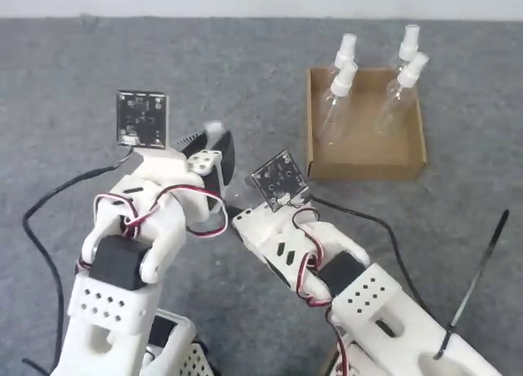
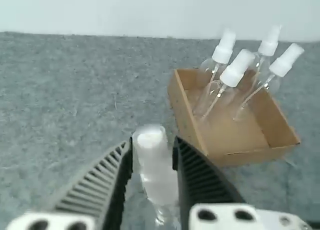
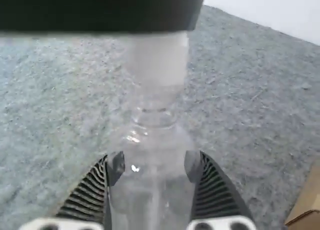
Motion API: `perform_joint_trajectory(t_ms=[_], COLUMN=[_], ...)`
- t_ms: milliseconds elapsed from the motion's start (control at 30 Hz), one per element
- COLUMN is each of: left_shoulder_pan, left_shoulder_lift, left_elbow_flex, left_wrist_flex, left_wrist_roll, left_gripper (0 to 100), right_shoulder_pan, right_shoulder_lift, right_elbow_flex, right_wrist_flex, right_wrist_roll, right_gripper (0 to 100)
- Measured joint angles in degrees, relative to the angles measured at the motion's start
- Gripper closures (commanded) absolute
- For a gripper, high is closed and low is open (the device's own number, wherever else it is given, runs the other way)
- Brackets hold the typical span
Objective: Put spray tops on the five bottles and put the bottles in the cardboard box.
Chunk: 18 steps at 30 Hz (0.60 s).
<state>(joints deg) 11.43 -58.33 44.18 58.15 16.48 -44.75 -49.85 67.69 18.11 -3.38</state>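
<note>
A clear bottle (image 3: 150, 140) is gripped at its body by my right gripper (image 3: 154, 165), shut on it. Its white spray top (image 2: 151, 144) sits between the ribbed black fingers of my left gripper (image 2: 152, 147), which is opening. In the right wrist view the same spray top (image 3: 157, 55) meets the bottle neck beneath the left gripper's black underside. From above, the left gripper (image 1: 211, 147) is letting go of the white spray top (image 1: 214, 131) at mid-table, left of the cardboard box (image 1: 368, 170). Several capped bottles (image 1: 335, 106) lean inside the box.
The cardboard box (image 2: 182, 110) stands at the back right on grey carpet (image 1: 73, 73), its capped bottles (image 2: 220, 85) leaning toward the far wall. One corner of the box (image 3: 305, 215) shows near the right gripper. Cables trail beside both arm bases.
</note>
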Motion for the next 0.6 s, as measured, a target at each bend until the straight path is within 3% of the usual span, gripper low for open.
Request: perform_joint_trajectory(t_ms=[267, 400, 600], left_shoulder_pan=[-0.35, -4.57, -7.91], left_shoulder_lift=[0.09, 0.88, 14.77], left_elbow_flex=[-9.49, -11.78, -13.45], left_wrist_flex=[4.48, 3.52, 2.11], left_wrist_roll=[-4.31, -5.80, -6.24], left_gripper=[87, 87, 87], right_shoulder_pan=[0.18, 0.18, 0.18], right_shoulder_lift=[0.00, 0.00, 0.00], right_elbow_flex=[0.00, 0.00, 0.00], right_wrist_flex=[0.00, 0.00, 0.00], right_wrist_roll=[-0.09, -0.09, -0.09], right_gripper=[99.3, 99.3, 99.3])
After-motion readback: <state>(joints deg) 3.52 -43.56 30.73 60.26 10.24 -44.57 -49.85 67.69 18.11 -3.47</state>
